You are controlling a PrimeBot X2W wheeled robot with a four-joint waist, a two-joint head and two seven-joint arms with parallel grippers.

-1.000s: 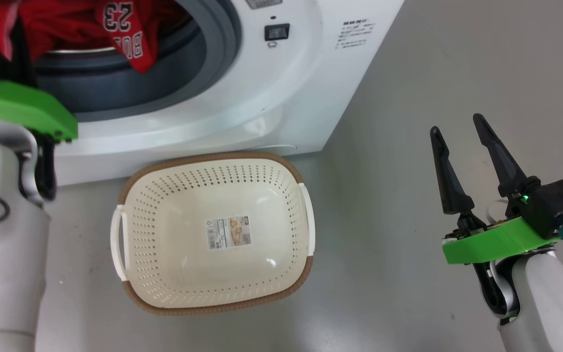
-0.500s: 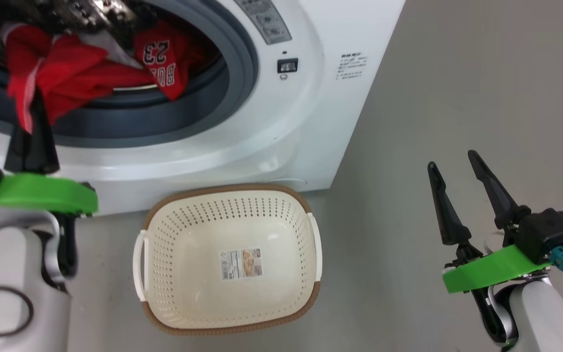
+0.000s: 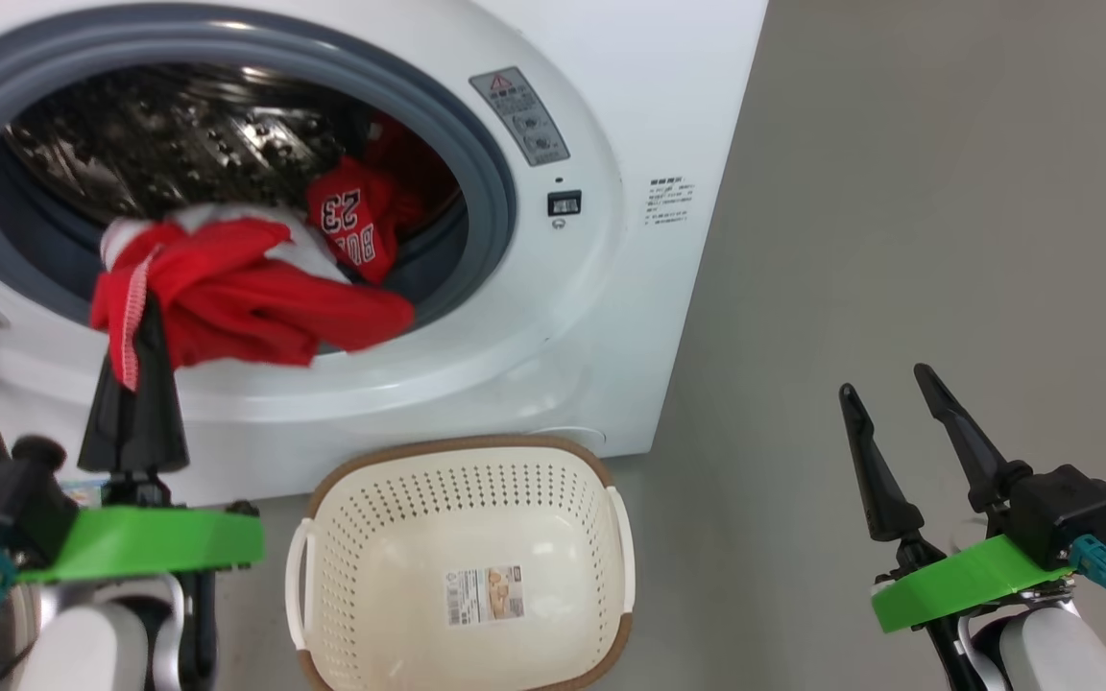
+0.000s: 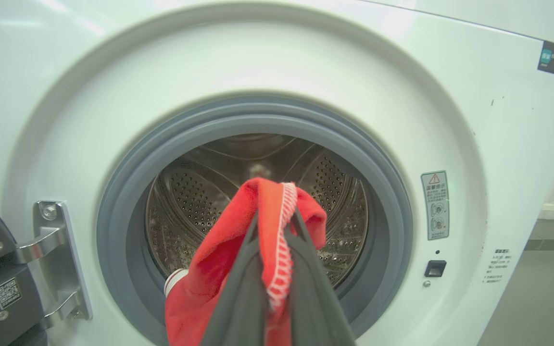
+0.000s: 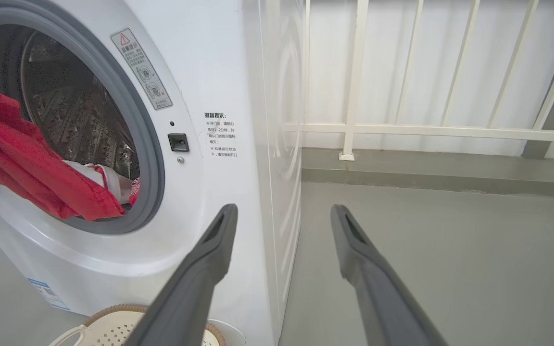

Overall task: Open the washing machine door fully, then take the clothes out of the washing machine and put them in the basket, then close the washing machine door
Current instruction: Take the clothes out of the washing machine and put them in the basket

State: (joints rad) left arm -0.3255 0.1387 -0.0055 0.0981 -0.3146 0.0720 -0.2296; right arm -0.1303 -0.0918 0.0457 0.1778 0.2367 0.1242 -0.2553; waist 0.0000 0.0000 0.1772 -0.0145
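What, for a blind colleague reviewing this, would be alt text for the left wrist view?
The left tool is shut on a red garment with white trim, held before the open washing machine. Behind it is the steel drum; the door hinge is at left.

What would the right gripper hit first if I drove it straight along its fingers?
Probably the washing machine: the open right gripper aims at its side panel just behind the front corner. Depth is unclear, so it might slip past toward the white railing.
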